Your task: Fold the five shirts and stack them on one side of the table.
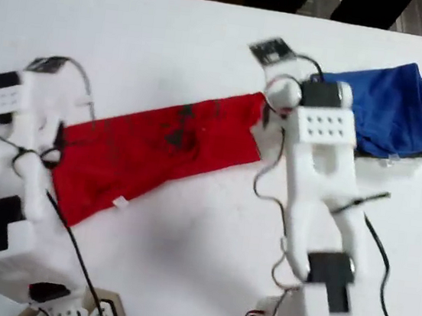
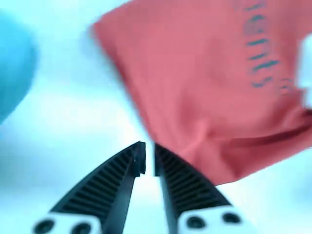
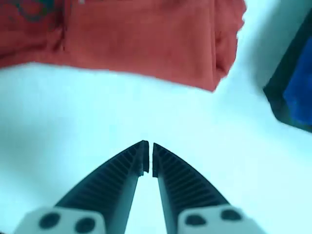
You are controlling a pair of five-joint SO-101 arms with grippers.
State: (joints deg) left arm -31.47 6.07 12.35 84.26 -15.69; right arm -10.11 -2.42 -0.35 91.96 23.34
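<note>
Red is what the job turns on right now. The red shirt (image 1: 158, 148) lies flat across the middle of the white counter (image 1: 210, 42), drawn into a long band that slants from beside the left arm (image 1: 12, 149) up to the right arm (image 1: 318, 163). It looks folded lengthwise already, so I'd judge the step in hand to be the cross fold of this one, with stacking to follow. The blue shirt (image 1: 386, 110) sits folded toward the far right corner with a darker layer showing under its edge. That looks like the pile to build on.

Both hands are empty. The left hand (image 2: 147, 158) hangs right at the band's near-left end, jaws pressed almost together on nothing; I cannot tell whether it touches the cloth. The right hand (image 3: 147, 158) is clenched the same way over bare counter, just beside the band's far-right end.

The next move, I reckon, calls for a hand to open, pinch an end through all its layers and carry it over the other end. A shallow pinch could let the band fall apart.

For room, the near side between the two arms is bare, and so is a strip along the far edge. The tight spot is the gap between the red end and the blue pile. A black cable (image 1: 384, 256) trails near the right arm's base, and a light-blue cloth (image 2: 14, 58) lies at the left edge.
</note>
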